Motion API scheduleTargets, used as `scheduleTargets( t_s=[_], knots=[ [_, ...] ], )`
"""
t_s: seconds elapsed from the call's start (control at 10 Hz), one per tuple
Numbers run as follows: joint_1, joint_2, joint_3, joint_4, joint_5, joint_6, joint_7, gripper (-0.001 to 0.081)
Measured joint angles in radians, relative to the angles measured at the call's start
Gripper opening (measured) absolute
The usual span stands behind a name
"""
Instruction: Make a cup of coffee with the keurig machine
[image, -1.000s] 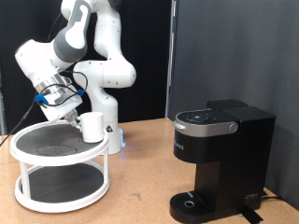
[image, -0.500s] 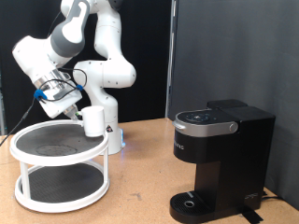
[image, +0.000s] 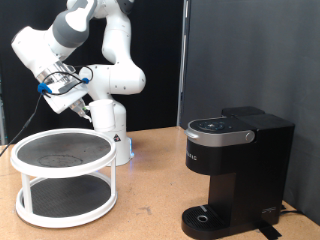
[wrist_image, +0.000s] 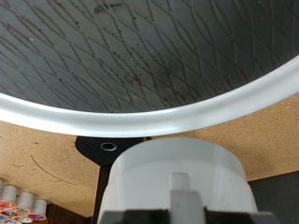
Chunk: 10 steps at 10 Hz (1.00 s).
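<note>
- The gripper (image: 88, 103) is closed on the cup (image: 101, 114), held in the air above the two-tier stand (image: 62, 180) at far left.
- Judgement: keep the cup upright and carry it clear of the stand's rim.
- One cup, one stand, one keurig machine (image: 236, 172) at right.

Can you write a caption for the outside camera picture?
Robot gripper holds a white cup in the air above a round rack, left of the coffee machine.
</note>
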Motion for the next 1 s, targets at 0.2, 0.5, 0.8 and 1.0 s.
scheduleTargets(
  t_s=[0.2,0.5,0.8,1.0],
  knots=[
    [0.014,0.012,0.014,0.002,0.049,0.000,0.049,0.0004],
    [0.067,0.037,0.128,-0.001,0.190,0.123,0.228,0.0004],
    [0.136,0.080,0.259,-0.001,0.354,0.355,0.377,0.0004],
    [0.178,0.124,0.318,0.016,0.410,0.431,0.415,0.0004]
  ],
)
